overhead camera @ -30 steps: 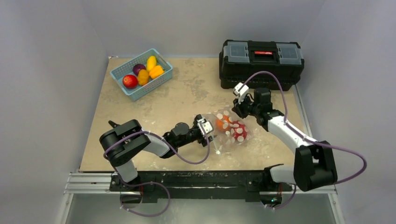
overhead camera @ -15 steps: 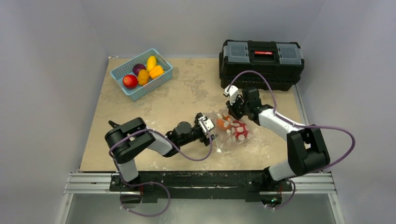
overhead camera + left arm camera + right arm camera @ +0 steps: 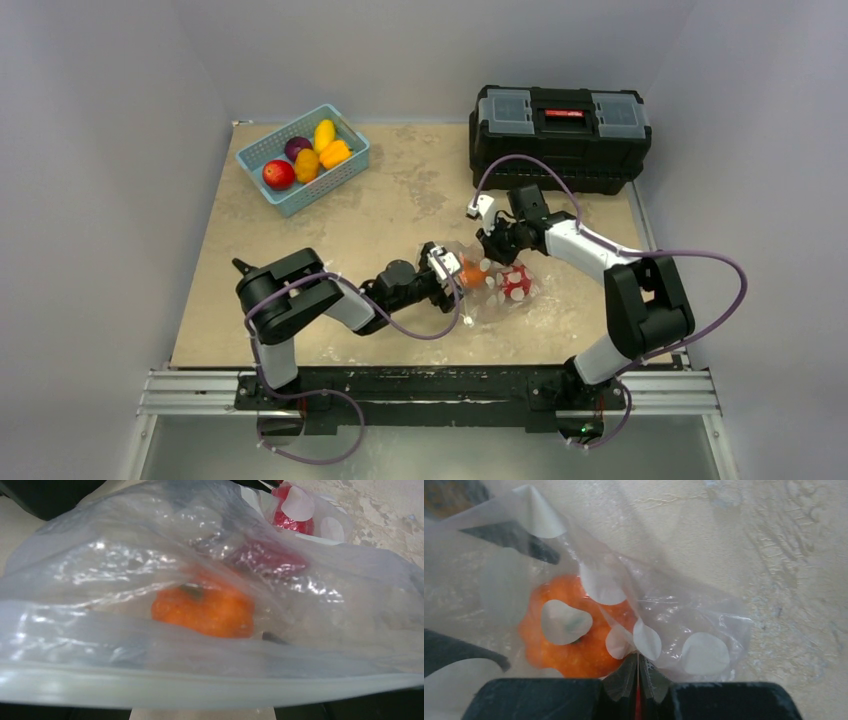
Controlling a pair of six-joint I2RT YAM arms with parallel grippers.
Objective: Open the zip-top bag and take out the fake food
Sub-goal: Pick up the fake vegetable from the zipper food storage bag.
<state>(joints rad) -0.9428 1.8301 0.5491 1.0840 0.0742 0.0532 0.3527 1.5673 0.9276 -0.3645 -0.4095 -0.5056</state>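
Film of the zip-top bag, lying on the table with fake food inside, is now pinched in the right claw, newly brought in and shut, so pulling open is readied; the left claw is spread wide.

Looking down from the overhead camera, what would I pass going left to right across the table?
blue basket → left claw → orange fake food → red fake food; both food pieces lie inside the zip-top bag.
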